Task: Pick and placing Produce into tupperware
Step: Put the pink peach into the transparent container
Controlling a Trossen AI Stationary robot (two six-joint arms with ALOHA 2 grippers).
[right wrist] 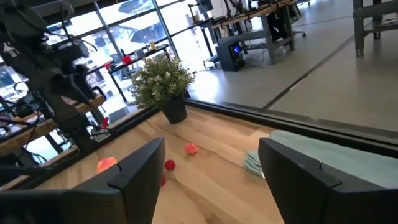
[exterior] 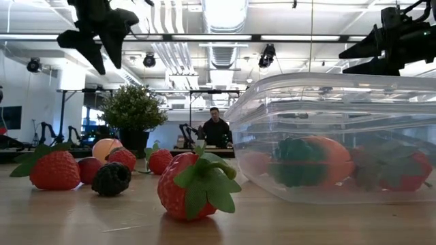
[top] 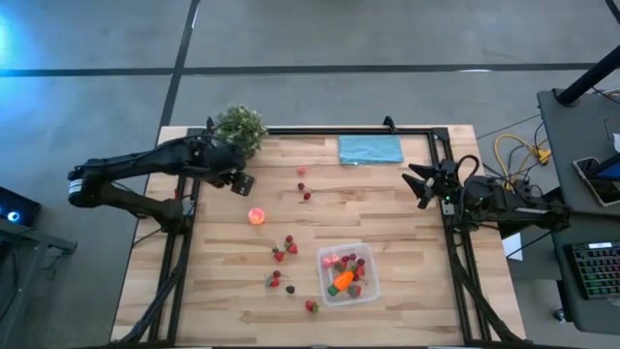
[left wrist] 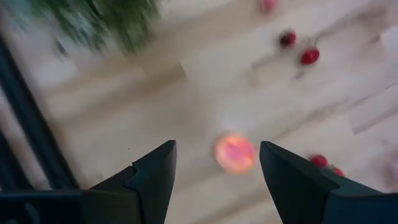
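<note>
The clear tupperware [top: 347, 274] sits near the table's near edge, holding an orange carrot [top: 343, 281] and red pieces [exterior: 320, 162]. Loose strawberries [top: 285, 249] and dark bits [top: 290, 289] lie on the wood to its left; two more red pieces [top: 304, 192] lie farther back. The pink-orange ball [top: 256, 216] rests on the table. My left gripper [top: 242, 182] hangs open above the table, just on the far-left side of the ball; the ball [left wrist: 234, 153] shows between its fingers, untouched. My right gripper [top: 419, 184] waits open at the right edge, raised.
A green potted plant [top: 239, 127] stands at the far left corner, close behind my left gripper. A teal cloth [top: 369, 149] lies flat at the far edge. A black frame [top: 446, 194] borders the table. A person [exterior: 216, 129] sits in the room beyond.
</note>
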